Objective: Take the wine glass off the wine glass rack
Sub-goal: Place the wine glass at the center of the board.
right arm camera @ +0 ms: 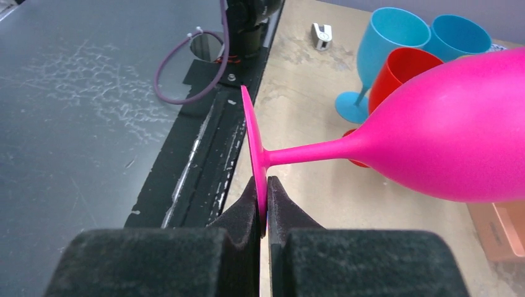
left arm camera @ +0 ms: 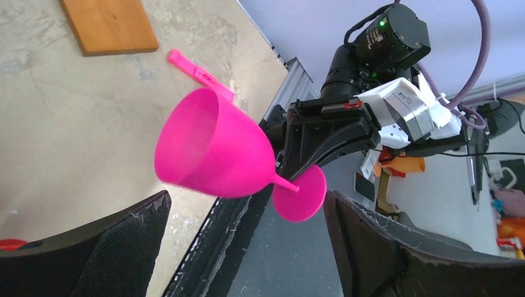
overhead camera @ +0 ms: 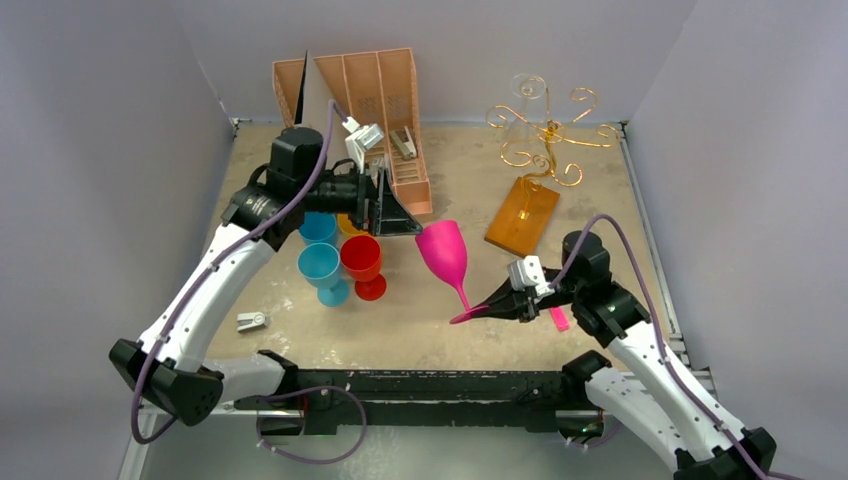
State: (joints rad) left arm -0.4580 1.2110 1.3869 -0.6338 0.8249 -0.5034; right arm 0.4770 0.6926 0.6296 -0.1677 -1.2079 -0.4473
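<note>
A bright pink wine glass (overhead camera: 445, 252) hangs tilted above the table's middle, its bowl up and left, its foot down and right. My right gripper (overhead camera: 497, 305) is shut on the rim of that foot; in the right wrist view the pads (right arm camera: 282, 210) pinch the thin disc while the bowl (right arm camera: 446, 136) fills the right side. The wine glass rack (overhead camera: 545, 135), gold curly wire on an orange-brown base (overhead camera: 522, 215), stands at the back right, apart from the glass. My left gripper (overhead camera: 400, 212) is open, left of the bowl and facing it (left arm camera: 213, 151), with nothing between its fingers (left arm camera: 133, 235).
Two blue cups (overhead camera: 322, 268) and a red cup (overhead camera: 362, 262) stand under the left arm. A pink-tan slotted organiser (overhead camera: 385, 110) stands at the back. A small white clip (overhead camera: 251, 321) lies front left; a pink strip (overhead camera: 559, 318) lies by the right arm.
</note>
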